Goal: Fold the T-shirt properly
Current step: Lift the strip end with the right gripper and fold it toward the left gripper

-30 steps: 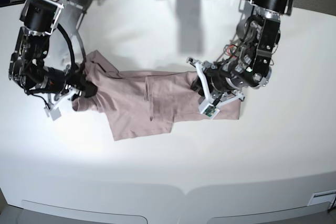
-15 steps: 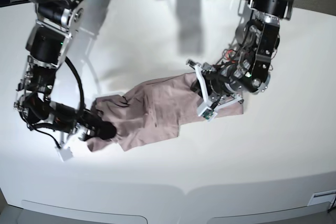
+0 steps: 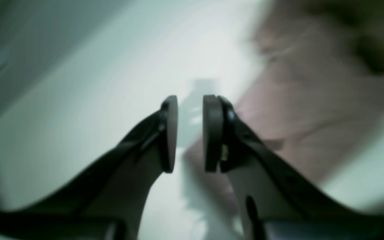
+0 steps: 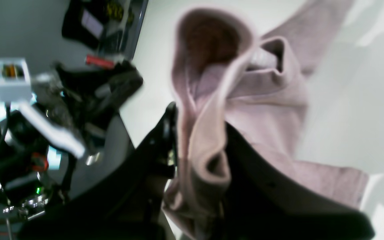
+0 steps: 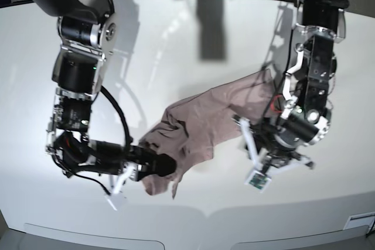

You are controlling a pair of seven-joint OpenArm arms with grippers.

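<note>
— T-shirt (image 5: 205,118): who has hold of it?

— The right gripper (image 4: 198,146). Its two dark jaws are clenched on a bunched fold of the pink cloth, and the right wrist view shows a thick hem squeezed between them, with a rounded pocket of fabric bulging up past the tips.

— And from the base view?

— That gripper (image 5: 167,165) is raised above the table (image 5: 176,33), toward its front edge and left of the middle, with a gathered lump of the shirt wrapped round its tip. From there the cloth runs in a crumpled, diagonal band up and to the right, toward the middle of the table.

— What about the other arm?

— The left gripper (image 3: 189,133) is released. In the left wrist view its two pads (image 3: 213,133) stand a narrow gap apart with nothing between them, only blurred white table behind. The T-shirt (image 3: 312,110) is a pink smear off to one side of the jaws, apart from them.

— Where is that gripper in the base view?

— It (image 5: 266,139) is on the right side of the table, just beside the far right end of the shirt. Whether it touches the cloth there, I cannot tell.

— Is the shirt flat?

— No. It is rumpled along its whole length and bunched at the held end.
</note>
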